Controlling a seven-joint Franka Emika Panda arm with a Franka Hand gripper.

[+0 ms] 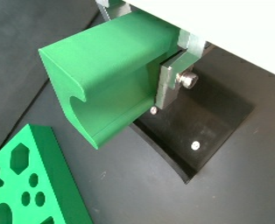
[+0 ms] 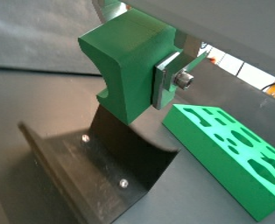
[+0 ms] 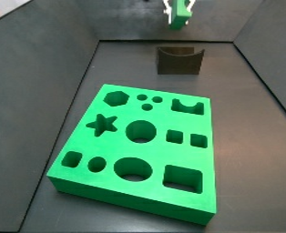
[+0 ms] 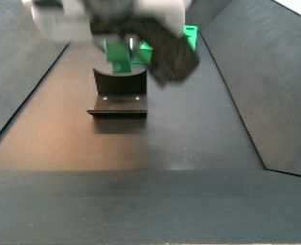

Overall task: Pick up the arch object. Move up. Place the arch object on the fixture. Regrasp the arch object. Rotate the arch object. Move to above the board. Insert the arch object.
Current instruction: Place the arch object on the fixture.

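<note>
My gripper (image 3: 178, 12) is shut on the arch object (image 1: 105, 74), a bright green block with a curved notch in one side. A silver finger (image 1: 172, 80) presses flat on one face; the opposite finger is hidden behind the block. In both side views the arch object (image 4: 119, 53) hangs over the fixture (image 3: 178, 59), a dark block with a U-shaped scoop on a base plate (image 4: 117, 103). The fixture (image 2: 99, 171) lies below the arch object (image 2: 126, 66) in both wrist views. The board (image 3: 139, 146), a large green slab with shaped cutouts, lies flat nearer the front.
Dark sloping walls (image 3: 55, 82) close in the black floor on both sides. The board's corner (image 1: 29, 184) shows beside the fixture's plate (image 1: 204, 131), and its edge (image 2: 228, 149) reaches close to the fixture.
</note>
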